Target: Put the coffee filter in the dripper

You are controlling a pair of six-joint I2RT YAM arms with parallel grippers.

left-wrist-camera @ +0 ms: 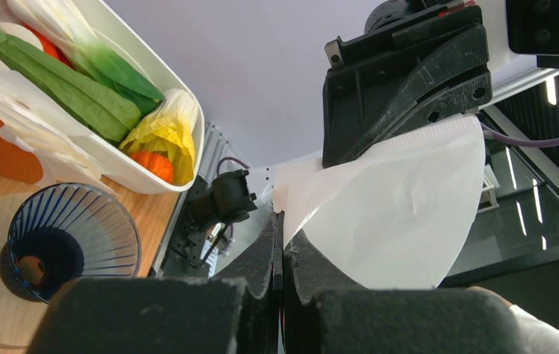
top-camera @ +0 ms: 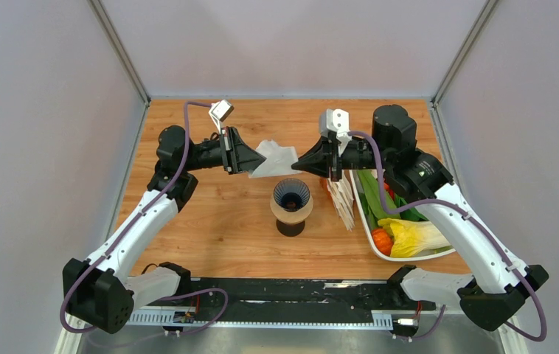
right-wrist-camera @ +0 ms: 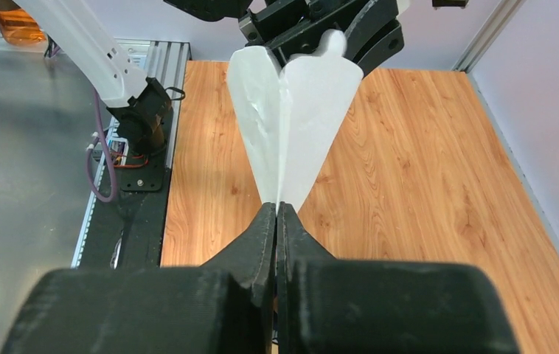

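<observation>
A thin white coffee filter point(top-camera: 275, 158) hangs in the air between my two grippers, behind and above the dripper. My left gripper point(top-camera: 251, 165) is shut on its left edge; in the left wrist view the filter point(left-wrist-camera: 394, 214) fans out from the closed jaws. My right gripper point(top-camera: 296, 164) is shut on its right corner; in the right wrist view the filter point(right-wrist-camera: 291, 118) spreads into two open flaps. The navy-blue ribbed dripper point(top-camera: 292, 195) sits mouth up on a tan ring, in front of the filter. It also shows in the left wrist view point(left-wrist-camera: 70, 240).
A stack of white filters with orange edging point(top-camera: 341, 203) stands right of the dripper. A white tray point(top-camera: 409, 255) holding toy vegetables lies at the right. A black rail point(top-camera: 284, 295) runs along the near edge. Side walls enclose the wooden table point(top-camera: 210, 221).
</observation>
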